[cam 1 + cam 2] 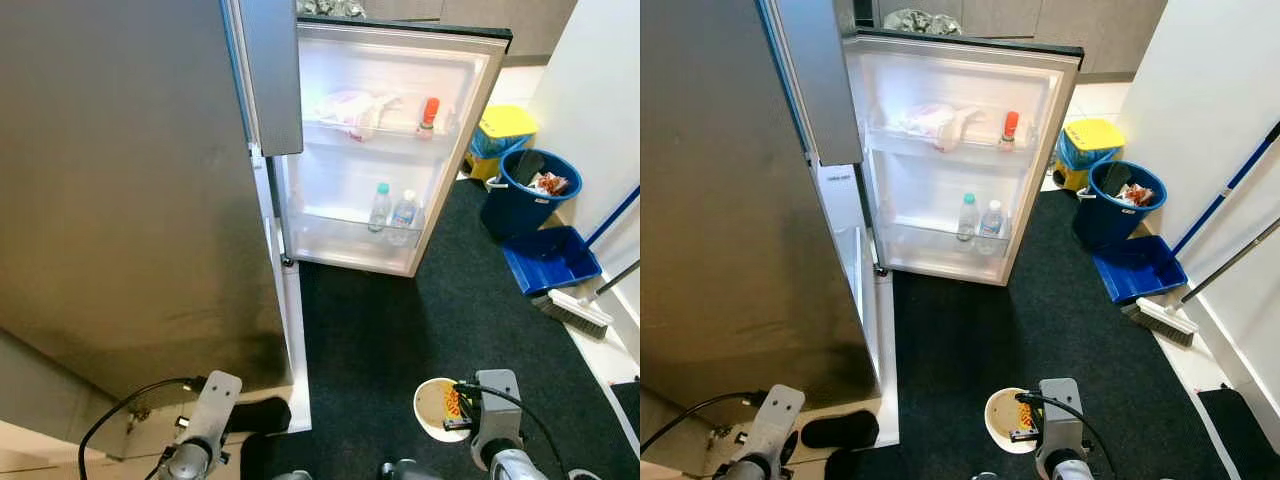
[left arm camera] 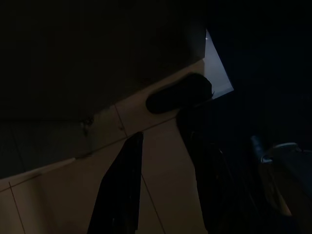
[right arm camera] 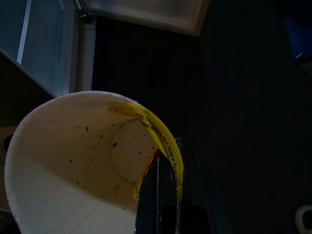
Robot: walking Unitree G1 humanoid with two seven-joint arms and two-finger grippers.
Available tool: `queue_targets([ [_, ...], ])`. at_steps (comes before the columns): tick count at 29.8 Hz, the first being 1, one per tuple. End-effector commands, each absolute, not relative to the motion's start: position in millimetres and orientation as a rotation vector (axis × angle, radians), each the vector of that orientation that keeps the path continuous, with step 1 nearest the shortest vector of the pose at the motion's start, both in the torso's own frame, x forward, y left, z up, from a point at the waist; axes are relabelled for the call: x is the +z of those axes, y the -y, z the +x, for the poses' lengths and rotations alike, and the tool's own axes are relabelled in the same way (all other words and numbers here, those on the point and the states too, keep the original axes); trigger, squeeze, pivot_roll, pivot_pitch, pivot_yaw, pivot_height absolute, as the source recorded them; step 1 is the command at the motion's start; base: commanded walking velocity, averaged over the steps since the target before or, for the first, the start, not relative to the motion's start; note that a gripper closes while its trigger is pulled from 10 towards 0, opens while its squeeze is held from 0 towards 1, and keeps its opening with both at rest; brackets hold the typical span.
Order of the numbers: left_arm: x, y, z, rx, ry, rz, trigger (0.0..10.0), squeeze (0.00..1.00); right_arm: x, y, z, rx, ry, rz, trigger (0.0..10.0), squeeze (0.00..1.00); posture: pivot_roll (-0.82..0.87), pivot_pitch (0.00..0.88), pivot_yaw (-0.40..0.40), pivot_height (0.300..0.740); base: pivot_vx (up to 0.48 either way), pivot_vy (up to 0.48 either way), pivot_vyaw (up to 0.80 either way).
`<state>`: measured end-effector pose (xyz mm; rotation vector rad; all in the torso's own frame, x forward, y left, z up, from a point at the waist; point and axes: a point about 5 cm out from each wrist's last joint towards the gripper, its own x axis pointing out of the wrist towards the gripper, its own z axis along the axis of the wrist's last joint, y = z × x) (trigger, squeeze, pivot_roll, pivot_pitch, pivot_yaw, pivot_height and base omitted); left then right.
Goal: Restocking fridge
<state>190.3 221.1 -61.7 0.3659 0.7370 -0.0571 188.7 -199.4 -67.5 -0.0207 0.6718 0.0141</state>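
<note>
From the head views we saw the fridge door [image 1: 385,150] standing wide open over a dark carpet [image 1: 400,330]. Its upper door shelf held a pale bag [image 1: 350,108] and a small bottle with an orange cap [image 1: 429,115]; its lower shelf held two clear water bottles [image 1: 392,210] side by side. To the right of the door stood a blue bucket [image 1: 520,195] with rubbish in it, a yellow-topped box [image 1: 503,128] behind it, a blue dustpan [image 1: 548,260] and a broom [image 1: 575,312] against the white wall. Low on our right side the right gripper [image 1: 458,408] held a white paper cup [image 1: 432,408] above the carpet, well apart from the fridge. The left gripper [image 1: 255,418] hung low on our left, near the fridge body's bottom corner.

In the left wrist view, very dark, we made out the left gripper's two black fingers [image 2: 119,190] spread apart over pale floor tiles [image 2: 58,195], nothing between them.

In the right wrist view the jaws were closed on the cup's rim, one finger [image 3: 155,195] inside and the other outside, pinching the wall and a yellow wrapper [image 3: 161,139] lying against it. The cup's inside was speckled with dark crumbs.
</note>
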Motion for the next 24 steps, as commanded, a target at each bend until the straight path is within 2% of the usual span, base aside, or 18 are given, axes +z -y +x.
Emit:
queue_targets([
  [1,-66.5,-215.9,185.0,-0.069,-0.754,0.362,10.0,0.00,-68.6,199.6,186.5,0.001,-0.678,-0.014,10.0,0.00,-0.03,0.099,-0.014,0.740,0.000,-0.337,0.00],
  [24,-65.7,-214.8,189.6,-0.067,-0.743,0.370,10.0,0.00,-68.3,199.7,186.6,-0.003,-0.676,-0.011,10.0,0.00,-0.03,0.099,-0.010,0.740,0.000,-0.335,0.00],
])
